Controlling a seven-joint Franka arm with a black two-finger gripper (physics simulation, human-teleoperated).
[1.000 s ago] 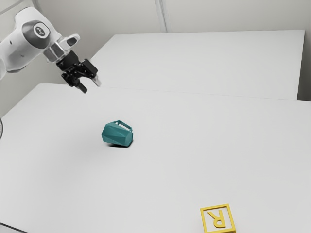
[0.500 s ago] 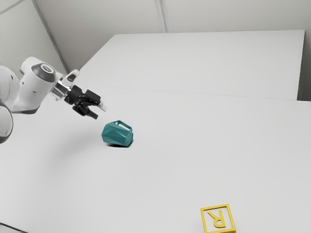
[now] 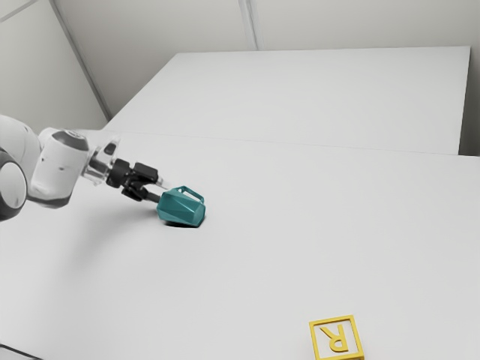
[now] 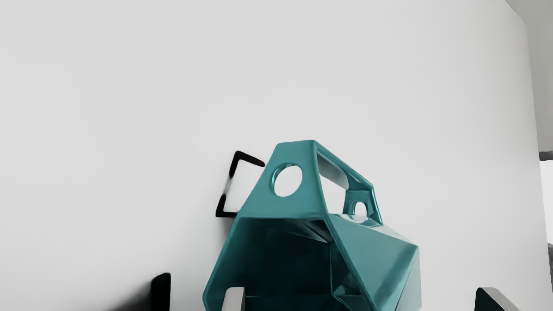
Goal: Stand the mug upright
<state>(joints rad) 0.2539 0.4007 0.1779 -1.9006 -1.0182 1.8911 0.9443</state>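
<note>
A big white table [image 3: 300, 247] is lying under everything. A white robot arm [image 3: 64, 165] is coming in from the exterior view's left and reaching low over the table. At its end, the black gripper [image 3: 160, 190] is pointing at the mug and having its two fingers spread wide, so it is not holding anything. The blue-green mug [image 3: 180, 206] is lying on its side on the table, just in front of the gripper, so it is not standing up. Its open mouth [image 4: 285, 259] is facing the gripper. One finger [image 4: 233, 300] is showing in front of that mouth, and I cannot tell if it is poking inside. The other finger [image 4: 501, 300] is sitting out past the mug's side, with a gap between. A yellow block [image 3: 337, 341] with a letter R is resting near the exterior view's bottom edge, well apart from the mug. The mug's handle [image 4: 311, 181] is sticking up.
</note>
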